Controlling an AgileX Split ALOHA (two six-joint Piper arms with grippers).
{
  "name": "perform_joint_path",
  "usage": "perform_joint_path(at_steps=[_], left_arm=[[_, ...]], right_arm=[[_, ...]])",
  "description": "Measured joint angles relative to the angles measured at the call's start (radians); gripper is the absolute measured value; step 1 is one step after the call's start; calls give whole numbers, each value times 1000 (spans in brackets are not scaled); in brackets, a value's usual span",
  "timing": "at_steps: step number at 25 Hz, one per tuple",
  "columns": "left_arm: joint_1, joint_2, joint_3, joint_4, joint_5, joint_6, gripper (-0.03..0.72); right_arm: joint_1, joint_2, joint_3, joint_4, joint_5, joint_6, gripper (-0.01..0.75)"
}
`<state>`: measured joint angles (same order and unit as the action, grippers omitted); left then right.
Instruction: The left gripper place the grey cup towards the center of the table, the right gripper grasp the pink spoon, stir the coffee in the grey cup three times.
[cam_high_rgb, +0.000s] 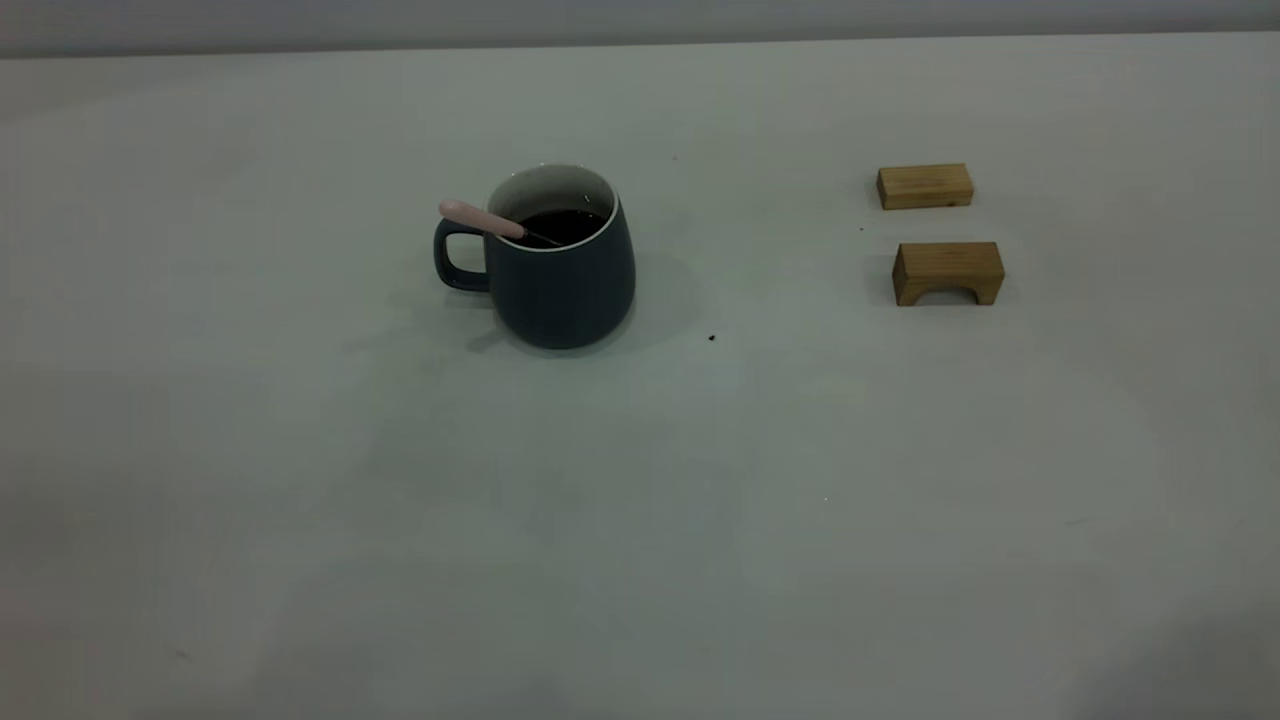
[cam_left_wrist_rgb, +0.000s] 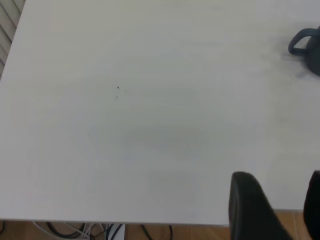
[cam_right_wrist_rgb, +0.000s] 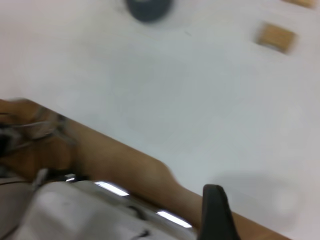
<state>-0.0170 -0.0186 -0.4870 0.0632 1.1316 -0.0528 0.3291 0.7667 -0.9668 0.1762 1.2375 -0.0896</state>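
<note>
I see the table (cam_high_rgb: 300, 500) spread wide, the grey cup (cam_high_rgb: 562, 280) upright left of its centre, handle pointing left. Well off to the right sit two wooden blocks (cam_high_rgb: 947, 272) — nothing lies between them and the cup. Coffee (cam_high_rgb: 563, 226) fills the cup; the pink spoon (cam_high_rgb: 482, 219) leans on its rim, bowl submerged. My left tool (cam_left_wrist_rgb: 280, 210) hangs half closed at the table edge; the right tool's (cam_right_wrist_rgb: 220, 210) state I cannot tell.

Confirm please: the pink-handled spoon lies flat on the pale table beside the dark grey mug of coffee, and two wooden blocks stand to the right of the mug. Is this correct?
Not quite. The pink-handled spoon does not lie on the pale table; it stands in the dark grey mug, leaning on the rim with its bowl in the coffee, as the exterior view shows. The two wooden blocks do stand to the right of the mug.
</note>
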Motion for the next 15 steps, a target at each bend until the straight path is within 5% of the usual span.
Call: perform_joint_path(at_steps=[7, 15], left_arm=[[0, 0, 0, 0, 0, 0, 341], [0, 0, 0, 0, 0, 0, 341]], right_arm=[[-140, -393, 282, -85, -10, 1, 555], [-312, -595, 429, -109, -42, 1, 555]])
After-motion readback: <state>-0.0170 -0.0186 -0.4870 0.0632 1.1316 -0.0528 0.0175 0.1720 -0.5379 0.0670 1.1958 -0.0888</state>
